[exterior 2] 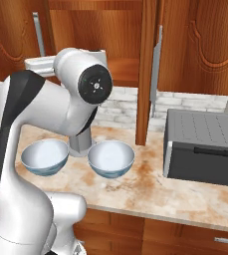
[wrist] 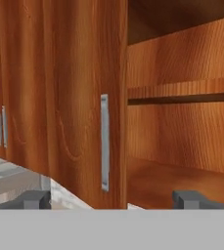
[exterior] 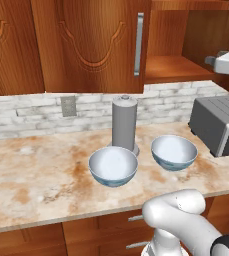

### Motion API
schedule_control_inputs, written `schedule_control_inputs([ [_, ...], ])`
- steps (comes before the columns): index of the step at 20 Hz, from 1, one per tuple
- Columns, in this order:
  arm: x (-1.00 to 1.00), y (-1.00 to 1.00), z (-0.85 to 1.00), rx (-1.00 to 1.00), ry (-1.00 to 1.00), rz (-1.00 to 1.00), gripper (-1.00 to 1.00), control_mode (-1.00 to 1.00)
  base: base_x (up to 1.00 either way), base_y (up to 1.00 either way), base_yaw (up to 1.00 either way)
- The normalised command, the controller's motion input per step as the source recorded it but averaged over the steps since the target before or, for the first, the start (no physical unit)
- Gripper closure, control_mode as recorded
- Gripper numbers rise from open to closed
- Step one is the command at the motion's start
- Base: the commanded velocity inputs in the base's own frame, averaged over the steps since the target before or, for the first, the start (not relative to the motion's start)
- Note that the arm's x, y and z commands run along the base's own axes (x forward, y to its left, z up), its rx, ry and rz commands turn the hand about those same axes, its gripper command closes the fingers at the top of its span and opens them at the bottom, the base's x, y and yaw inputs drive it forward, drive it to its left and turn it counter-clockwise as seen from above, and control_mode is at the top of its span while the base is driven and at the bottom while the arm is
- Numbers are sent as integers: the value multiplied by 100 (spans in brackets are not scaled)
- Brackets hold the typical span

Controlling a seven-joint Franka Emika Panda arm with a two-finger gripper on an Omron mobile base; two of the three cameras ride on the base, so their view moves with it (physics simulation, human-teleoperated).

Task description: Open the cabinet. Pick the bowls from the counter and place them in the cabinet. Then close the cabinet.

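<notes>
Our jaws (wrist: 112,199) stand wide and empty up at the open cabinet (wrist: 182,122); the bowls (exterior: 113,166) lie below, on the counter (exterior: 31,170).

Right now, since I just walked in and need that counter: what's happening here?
The robot is getting ready to put bowls away. Its claw is open, holds nothing, and is raised in front of the cabinet, where one door is open and the left door is shut. Both bowls sit on the counter beside a grey cylinder.
</notes>
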Motion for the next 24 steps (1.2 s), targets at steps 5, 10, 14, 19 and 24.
schedule_control_inputs([
  [5, 19, -7, 0, 0, -8, 0, -100, -100, 0, 0, 0],
  [10, 15, 0, 0, 0, -12, 0, -100, -100, 0, 0, 0],
  [14, 19, -3, 0, 0, -7, -11, -100, -100, 0, 0, 0],
  [19, 34, -3, 0, 0, -4, -2, -100, -100, 0, 0, 0],
  [24, 23, -2, 0, 0, 0, 3, -100, -100, 0, 0, 0],
])
